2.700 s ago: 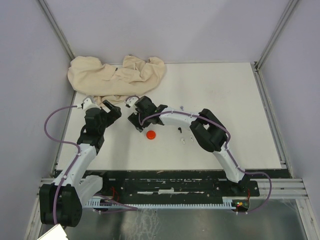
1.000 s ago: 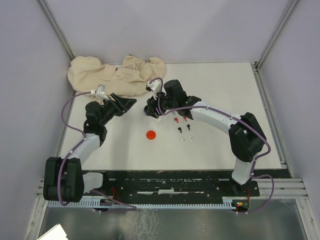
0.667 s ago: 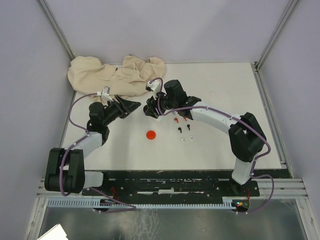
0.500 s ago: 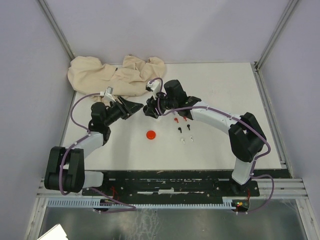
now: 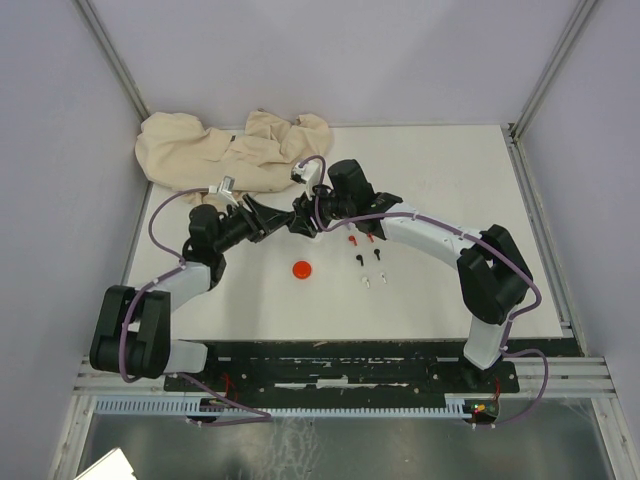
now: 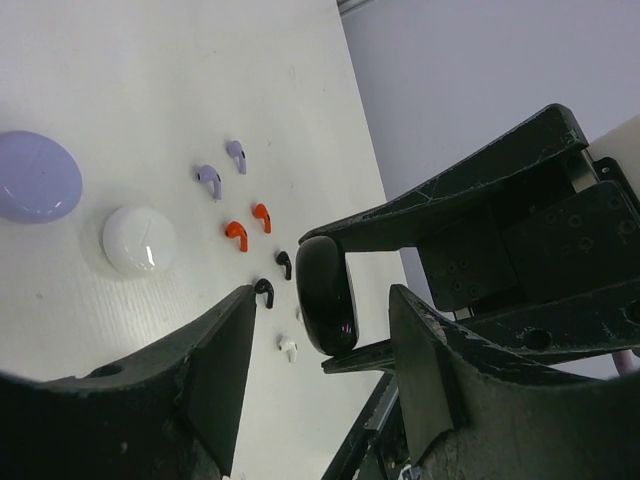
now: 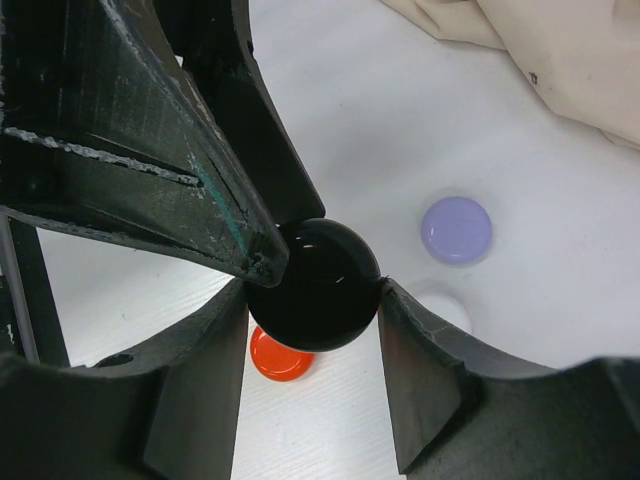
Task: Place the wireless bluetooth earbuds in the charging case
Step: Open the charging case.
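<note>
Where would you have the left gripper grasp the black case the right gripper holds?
Across its two broad faces, from the left: the right gripper pinches the black case by its rim, leaving both faces free for the open left gripper.

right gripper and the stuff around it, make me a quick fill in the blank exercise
1. The round case clamped in the right gripper is ___ in colour.
2. The purple case lies next to a ___ case.
3. In the left wrist view, the earbud pair between the purple earbuds and the black earbuds is ___.
4. The left gripper has its jaws ___.
Missing words: black; white; red; open.
</note>
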Controlling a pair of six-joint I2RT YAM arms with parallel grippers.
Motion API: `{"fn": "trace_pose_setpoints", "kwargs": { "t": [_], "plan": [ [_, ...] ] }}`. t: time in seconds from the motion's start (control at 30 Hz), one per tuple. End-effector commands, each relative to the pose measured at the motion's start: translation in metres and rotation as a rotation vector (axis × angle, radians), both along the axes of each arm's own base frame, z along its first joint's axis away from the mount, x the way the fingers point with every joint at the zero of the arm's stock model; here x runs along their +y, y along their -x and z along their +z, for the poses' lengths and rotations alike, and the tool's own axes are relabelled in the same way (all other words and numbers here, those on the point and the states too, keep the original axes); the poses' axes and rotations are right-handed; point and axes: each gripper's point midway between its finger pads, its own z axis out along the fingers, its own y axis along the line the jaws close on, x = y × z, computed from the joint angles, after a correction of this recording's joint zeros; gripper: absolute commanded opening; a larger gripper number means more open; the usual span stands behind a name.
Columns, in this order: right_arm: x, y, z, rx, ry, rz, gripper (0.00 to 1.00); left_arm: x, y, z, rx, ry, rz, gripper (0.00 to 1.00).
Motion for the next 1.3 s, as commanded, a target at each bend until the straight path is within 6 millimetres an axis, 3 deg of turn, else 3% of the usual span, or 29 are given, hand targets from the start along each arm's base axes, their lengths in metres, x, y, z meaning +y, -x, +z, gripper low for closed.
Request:
{"fn": "trace_pose_setpoints", "kwargs": {
  "t": [0.0,0.33,0.63,0.87,0.93,1.07,1.17,1.27],
  "plan": [
    [0.011,-0.006,0.029,-0.054,-0.078,0.024,0.02,-0.003,-0.005,0.012,-0.047,0.006,-0.013,0.62],
    [0.012,-0.005,0.025,-0.046,-0.075,0.031,0.02,-0.006,-0.01,0.012,-0.049,0.003,-0.014,0.54],
    [0.012,-0.005,0.022,-0.039,-0.072,0.034,0.02,-0.005,-0.012,0.014,-0.053,0.005,-0.003,0.4],
    [0.012,-0.005,0.021,-0.04,-0.066,0.03,0.02,-0.005,-0.015,0.017,-0.061,0.008,0.007,0.08],
    [0.011,-0.006,0.021,-0.038,-0.064,0.024,0.04,-0.004,-0.015,0.017,-0.059,0.009,0.009,0.03],
    [0.011,-0.005,0.022,-0.037,-0.064,0.022,0.2,-0.004,-0.015,0.018,-0.063,0.011,0.012,0.03],
    [0.009,-0.006,0.024,-0.034,-0.062,0.006,0.56,-0.003,-0.014,0.018,-0.063,0.009,0.022,0.03],
    [0.0,-0.007,0.035,-0.055,-0.072,-0.035,0.74,0.0,-0.016,0.017,-0.063,-0.003,0.044,0.03]
  ]
}}
